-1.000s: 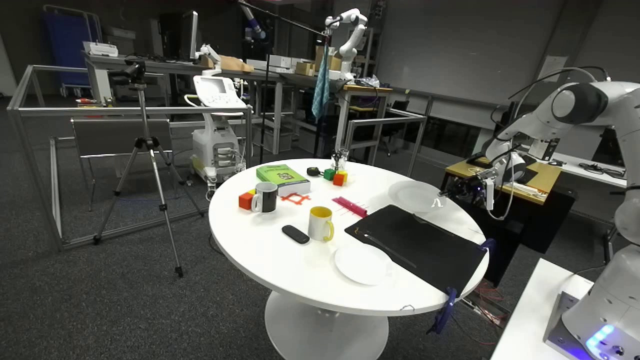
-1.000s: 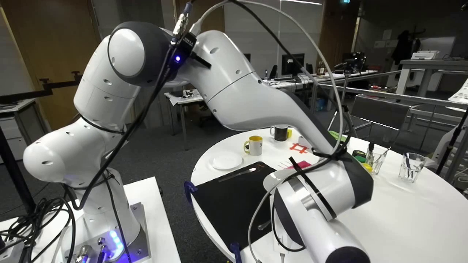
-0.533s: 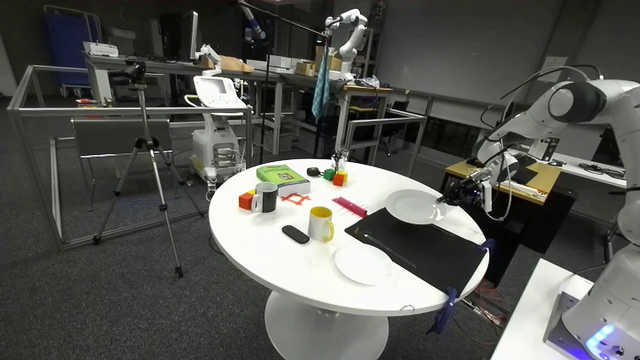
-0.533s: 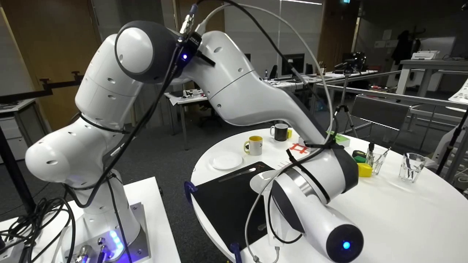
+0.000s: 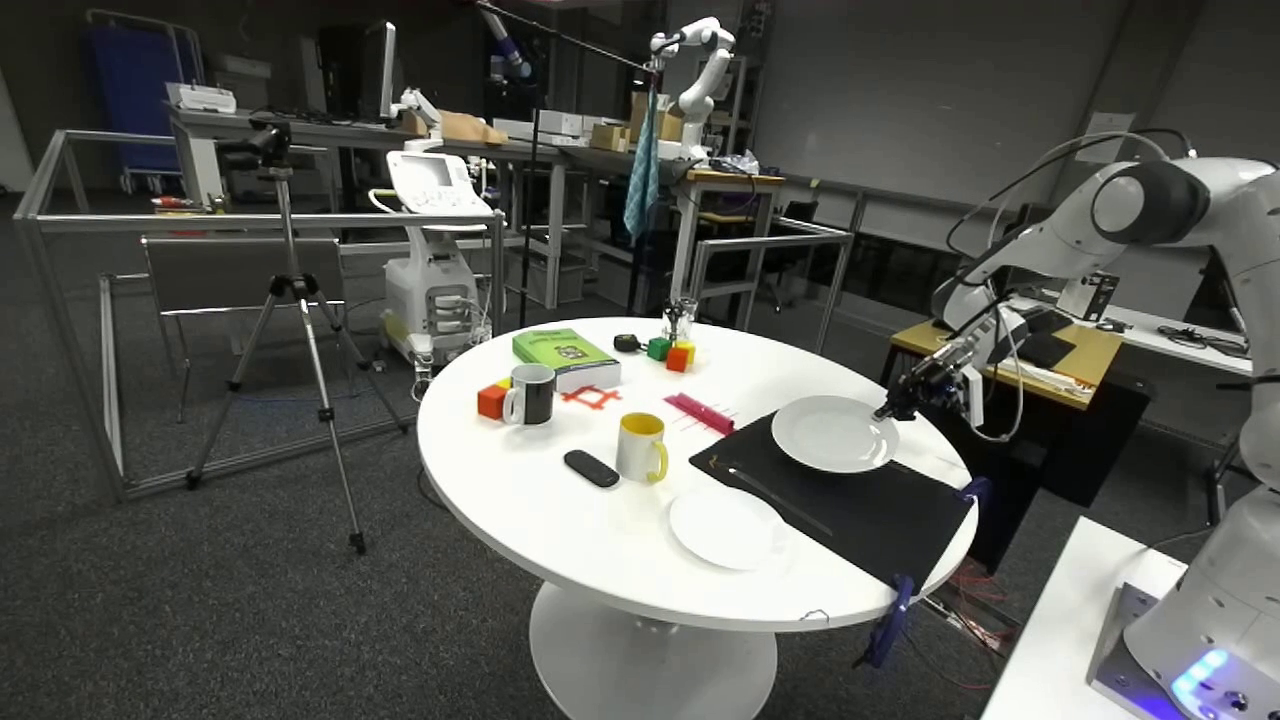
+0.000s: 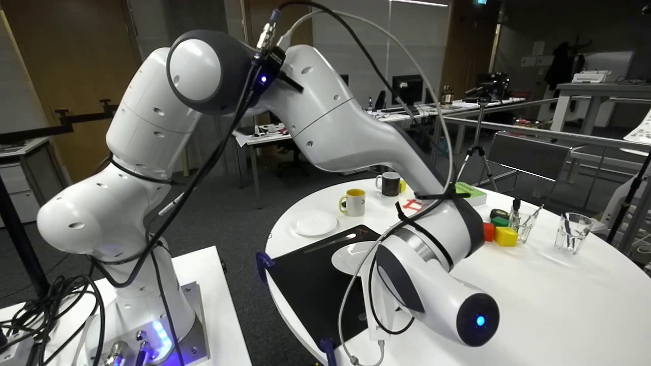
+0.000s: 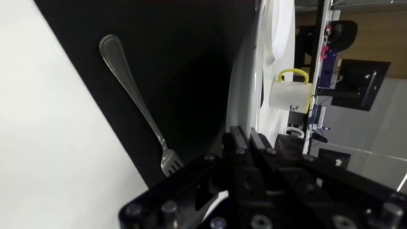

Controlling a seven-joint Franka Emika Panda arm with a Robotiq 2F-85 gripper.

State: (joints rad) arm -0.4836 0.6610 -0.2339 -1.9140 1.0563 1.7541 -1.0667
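Standing near the round white table (image 5: 600, 530), I am watching the black two-fingered gripper (image 7: 244, 132) clenching its fingers (image 7: 237, 139) on the rim of a large round glossy white plate (image 5: 833, 433), which is jutting out ahead of the fingertips with no other support showing. The plate seems to be hanging a little above a black rectangular mat (image 5: 870, 510) (I cannot judge how slim the gap is). Below the fingers, a slender silver metal fork (image 7: 136, 95) is lying on the mat, its tines pointing toward them. Out past the plate from the fingers, what looks like a slim silver table knife (image 6: 329, 243) is lying on the same mat, while a white ceramic mug with a yellow handle (image 5: 641, 455) is standing farther off.

What is worrying me is that one-edge pinch: the smooth glaze is offering little bite and the weight is probably pulling down on the far side, so a jerk could twist the plate or let it slip free. Should it drop here, the rim might be hitting the fork and the far edge the knife.
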